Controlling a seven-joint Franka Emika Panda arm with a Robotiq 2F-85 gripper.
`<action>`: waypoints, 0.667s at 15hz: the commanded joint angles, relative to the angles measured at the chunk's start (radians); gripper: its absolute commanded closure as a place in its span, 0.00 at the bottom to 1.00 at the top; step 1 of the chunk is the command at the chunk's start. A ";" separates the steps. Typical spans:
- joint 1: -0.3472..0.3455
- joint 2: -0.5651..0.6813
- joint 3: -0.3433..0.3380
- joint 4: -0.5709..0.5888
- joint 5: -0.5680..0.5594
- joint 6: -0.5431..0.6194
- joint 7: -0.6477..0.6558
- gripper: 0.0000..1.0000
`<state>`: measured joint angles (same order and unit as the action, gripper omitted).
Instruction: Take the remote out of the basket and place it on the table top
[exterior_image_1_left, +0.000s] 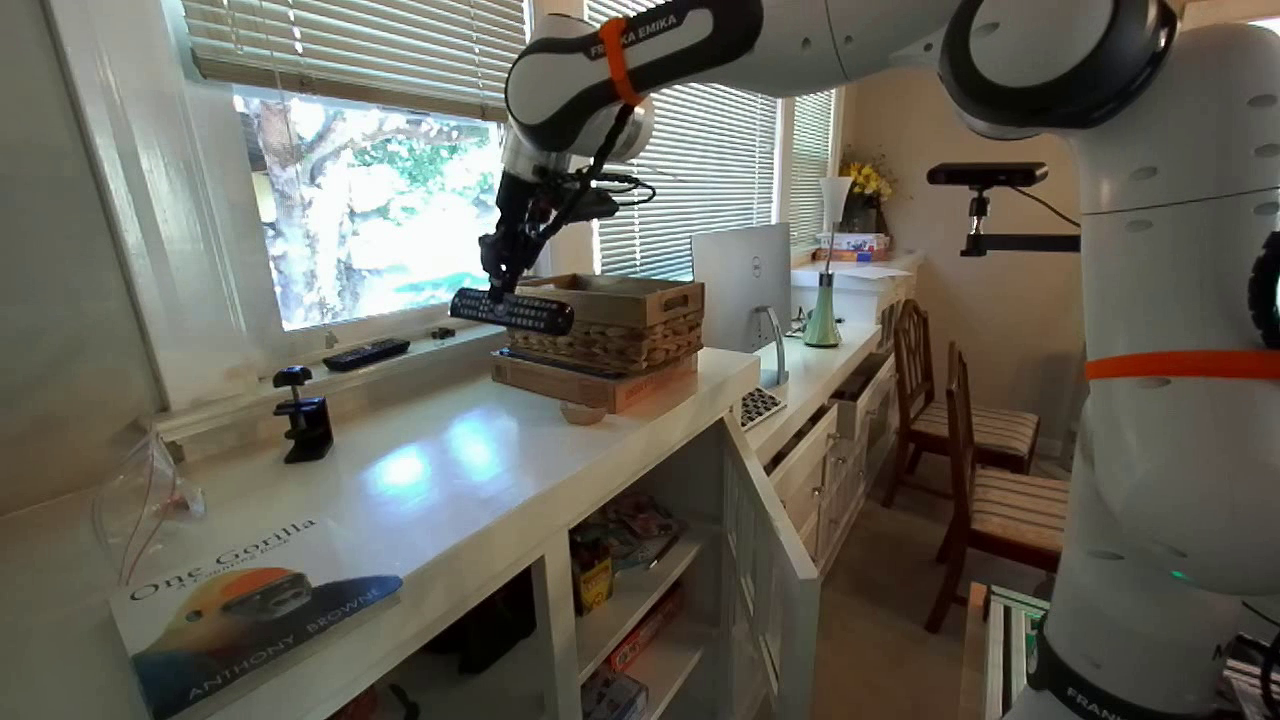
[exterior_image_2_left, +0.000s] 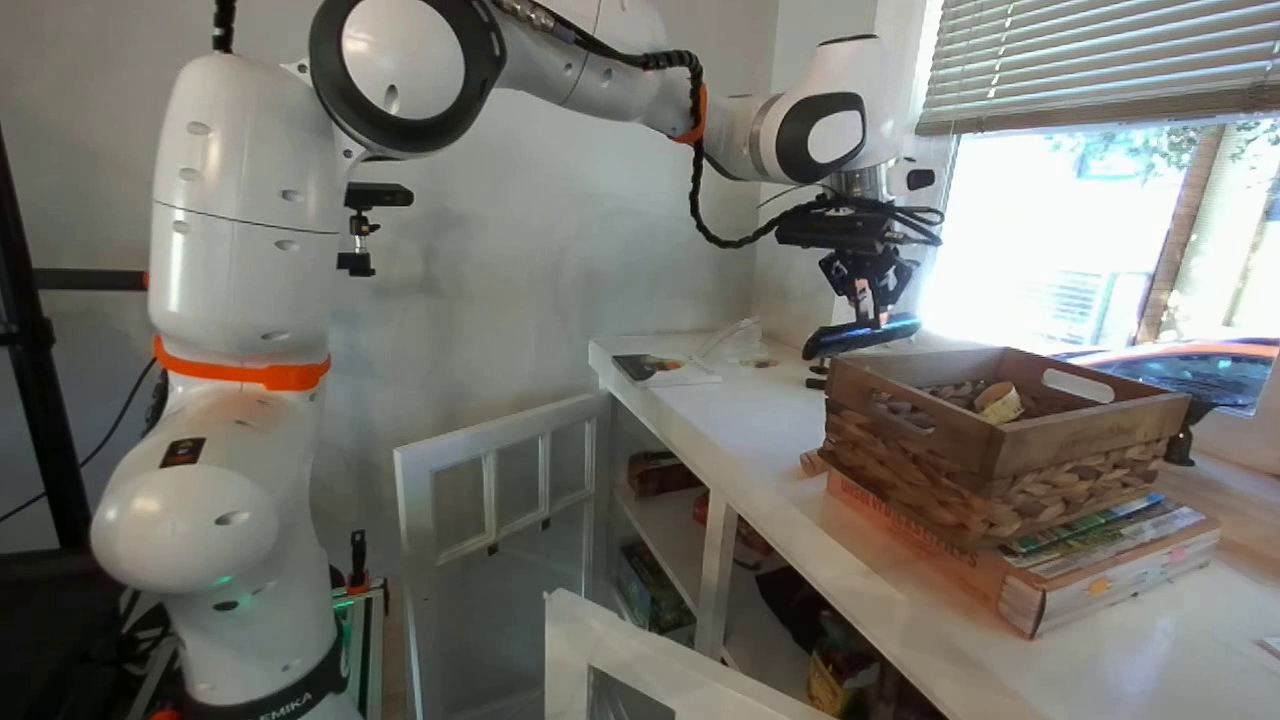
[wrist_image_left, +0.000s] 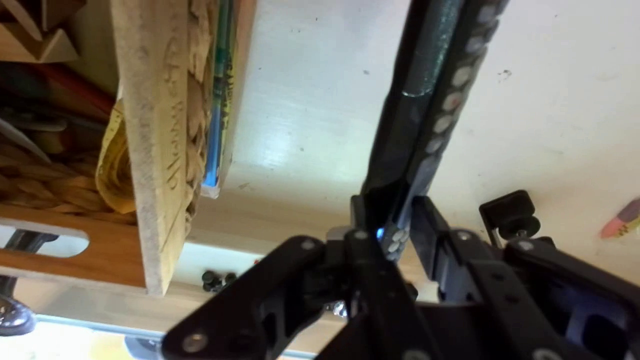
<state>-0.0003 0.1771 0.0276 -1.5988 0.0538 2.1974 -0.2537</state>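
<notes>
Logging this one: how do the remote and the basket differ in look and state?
The remote is a slim black bar; the basket is boxy, brown and partly woven. The remote hangs in the claw; the basket rests on a stack. Neither touches the table.

Black remote (exterior_image_1_left: 524, 314) held above white table top (exterior_image_1_left: 530, 440), beside wicker basket (exterior_image_1_left: 606, 343).
</notes>
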 joint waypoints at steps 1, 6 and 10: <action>0.012 0.064 0.007 0.026 -0.025 -0.037 0.020 0.94; 0.028 0.140 0.007 0.026 -0.064 -0.035 0.031 0.94; 0.041 0.191 0.006 0.039 -0.119 -0.055 0.049 0.94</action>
<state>0.0281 0.3287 0.0351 -1.5976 -0.0200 2.1894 -0.2368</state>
